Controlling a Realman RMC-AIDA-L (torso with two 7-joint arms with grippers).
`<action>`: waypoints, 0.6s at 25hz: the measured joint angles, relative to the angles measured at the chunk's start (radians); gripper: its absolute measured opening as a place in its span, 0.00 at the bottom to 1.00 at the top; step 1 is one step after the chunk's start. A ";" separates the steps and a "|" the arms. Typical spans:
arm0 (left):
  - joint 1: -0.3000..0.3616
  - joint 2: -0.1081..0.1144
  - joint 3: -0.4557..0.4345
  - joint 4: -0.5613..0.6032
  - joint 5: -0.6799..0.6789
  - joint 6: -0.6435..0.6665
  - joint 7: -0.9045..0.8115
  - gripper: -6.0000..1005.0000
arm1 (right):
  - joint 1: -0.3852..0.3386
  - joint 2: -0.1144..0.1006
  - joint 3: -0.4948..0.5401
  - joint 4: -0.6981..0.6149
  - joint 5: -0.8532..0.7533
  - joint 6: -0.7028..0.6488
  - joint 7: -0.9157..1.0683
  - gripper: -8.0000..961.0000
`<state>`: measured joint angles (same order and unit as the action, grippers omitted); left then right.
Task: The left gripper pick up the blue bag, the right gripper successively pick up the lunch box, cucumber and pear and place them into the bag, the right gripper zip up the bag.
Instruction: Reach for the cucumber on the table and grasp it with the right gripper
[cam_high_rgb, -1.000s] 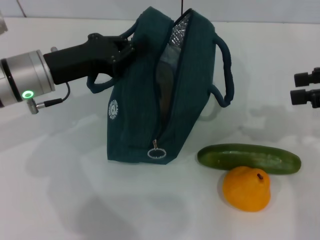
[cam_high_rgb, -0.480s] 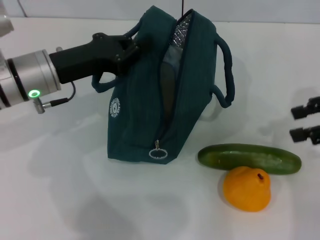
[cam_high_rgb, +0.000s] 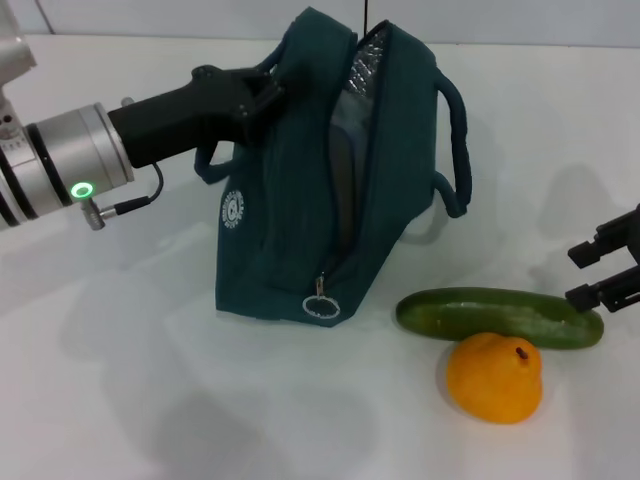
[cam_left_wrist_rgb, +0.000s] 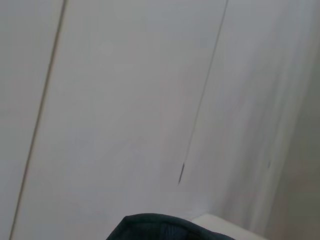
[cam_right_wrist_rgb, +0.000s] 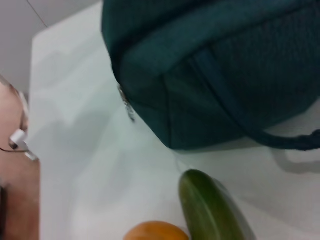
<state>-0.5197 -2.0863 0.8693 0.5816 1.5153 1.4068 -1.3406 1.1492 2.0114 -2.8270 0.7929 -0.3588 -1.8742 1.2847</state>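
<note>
The blue bag (cam_high_rgb: 290, 230) stands tilted on the white table, its zip open at the top and silver lining showing. My left gripper (cam_high_rgb: 262, 92) is shut on the bag's left handle near the top. A strip of the bag shows in the left wrist view (cam_left_wrist_rgb: 165, 227). The cucumber (cam_high_rgb: 498, 316) lies right of the bag, with the pear (cam_high_rgb: 494, 377) touching its front side. My right gripper (cam_high_rgb: 592, 272) is open, just above the cucumber's right end. The right wrist view shows the bag (cam_right_wrist_rgb: 225, 70), cucumber (cam_right_wrist_rgb: 210, 210) and pear (cam_right_wrist_rgb: 155, 231). The lunch box is hidden.
The zip's ring pull (cam_high_rgb: 321, 305) hangs at the bag's lower front end. The bag's right handle (cam_high_rgb: 455, 150) loops out toward the right. The white table (cam_high_rgb: 150, 400) stretches in front of and left of the bag.
My right gripper has moved down from the right edge to the cucumber's right end. My left gripper has shifted slightly right, still holding the bag.
</note>
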 joint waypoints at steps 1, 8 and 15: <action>0.002 0.000 0.000 -0.010 -0.020 0.000 0.011 0.05 | 0.007 -0.002 0.000 -0.016 -0.007 0.017 0.000 0.67; 0.001 0.000 -0.001 -0.060 -0.079 -0.016 0.067 0.05 | 0.078 0.010 0.001 -0.116 -0.121 0.132 0.039 0.68; -0.010 -0.001 0.001 -0.068 -0.090 -0.035 0.077 0.05 | 0.122 0.012 0.002 -0.211 -0.195 0.196 0.069 0.72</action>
<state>-0.5296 -2.0872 0.8700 0.5134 1.4249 1.3721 -1.2638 1.2708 2.0233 -2.8254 0.5819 -0.5539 -1.6778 1.3539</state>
